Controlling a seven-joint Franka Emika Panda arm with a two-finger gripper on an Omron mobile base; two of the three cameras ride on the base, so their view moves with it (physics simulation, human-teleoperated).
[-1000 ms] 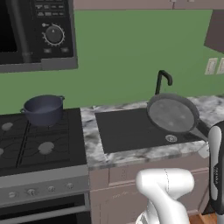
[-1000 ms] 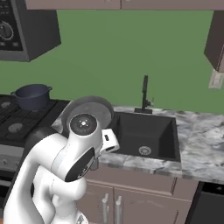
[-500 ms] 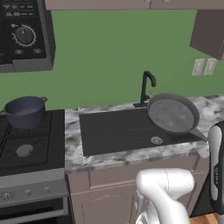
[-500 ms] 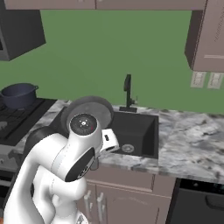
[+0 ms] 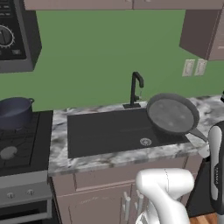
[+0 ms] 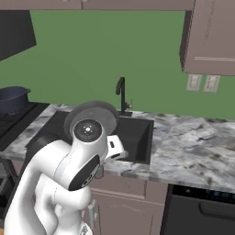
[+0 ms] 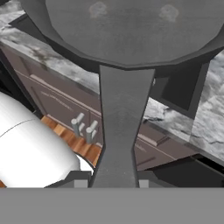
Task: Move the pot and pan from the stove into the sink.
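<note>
The counter (image 5: 61, 151) of marbled stone carries the dark sink (image 5: 109, 133), with the stove (image 5: 19, 148) just beside it on the left. The pan (image 5: 172, 114) hangs tilted in the air over the sink's right end. The pot (image 5: 15, 111) sits on a rear burner. The fingers (image 7: 83, 183) are clenched on the pan's handle.
</note>
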